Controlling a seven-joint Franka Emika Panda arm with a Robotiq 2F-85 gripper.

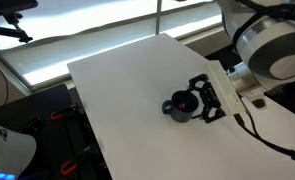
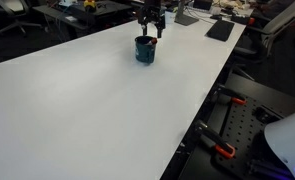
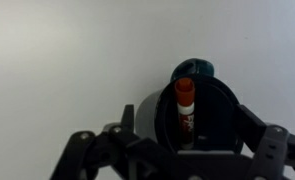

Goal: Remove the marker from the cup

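— What is it all standing on?

— A wide white table point(image 2: 87, 100), plain and matte, seen in both exterior views point(image 1: 117, 90). Around it is a workroom: cluttered desks point(image 2: 77, 8) at the back and a bright panel point(image 1: 87, 30) beyond the table's far edge.

— Anything else near it?

— Red-handled clamps point(image 2: 223, 150) sit on the dark frame beside the table's edge. A dark flat pad point(image 2: 219, 30) lies near the far corner. A cable point(image 1: 259, 132) trails across the table from the arm point(image 1: 272, 45), which is thick and white.

— And the cup?

— The cup point(image 1: 177, 107) stands upright on the table, well away from its edges, small and dark blue-grey point(image 2: 144, 50). Its handle points away from the arm in an exterior view.

— The marker?

— It stands inside the cup point(image 3: 192, 115). The wrist view looks down at a slant on the marker point(image 3: 184, 105), its reddish end up (the lower part is paler, with dark print).

— What blocks the way?

— Only the cup's own wall around it.

— The gripper?

— The gripper point(image 2: 150, 30) hangs just over the cup, jaws spread wide and holding nothing. In the wrist view point(image 3: 182, 150) its dark fingers point(image 3: 87, 150) flank the cup.
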